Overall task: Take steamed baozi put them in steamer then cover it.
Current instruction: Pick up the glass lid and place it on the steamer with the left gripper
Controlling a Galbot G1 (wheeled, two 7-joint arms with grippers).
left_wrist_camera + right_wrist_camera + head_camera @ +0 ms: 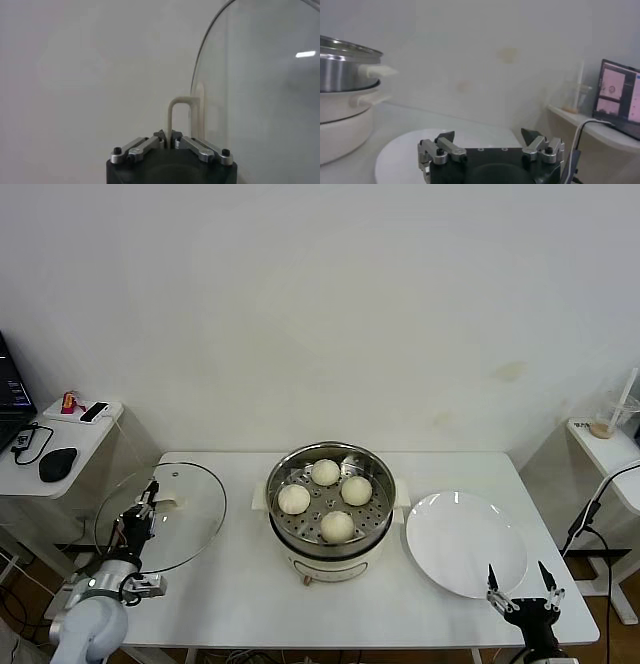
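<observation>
The steamer (274, 484) stands at the table's middle, uncovered, and also shows in the right wrist view (342, 65). Four steamed baozi lie on its perforated tray: one at the back (325, 472), one at the right (356, 490), one at the left (294, 498) and one at the front (338, 526). My left gripper (148, 502) (169, 134) is shut on the cream handle (179, 102) of the glass cover (190, 519) (265, 100). It holds the cover tilted over the table's left side, apart from the steamer. My right gripper (516, 572) (489, 134) is open and empty at the front right.
A flat white plate (465, 544) (395, 155) lies bare to the right of the steamer, just beyond my right gripper. A side table (85, 439) with a mouse and small devices stands at the left. Another side table (605, 446) with a cup and cables stands at the right.
</observation>
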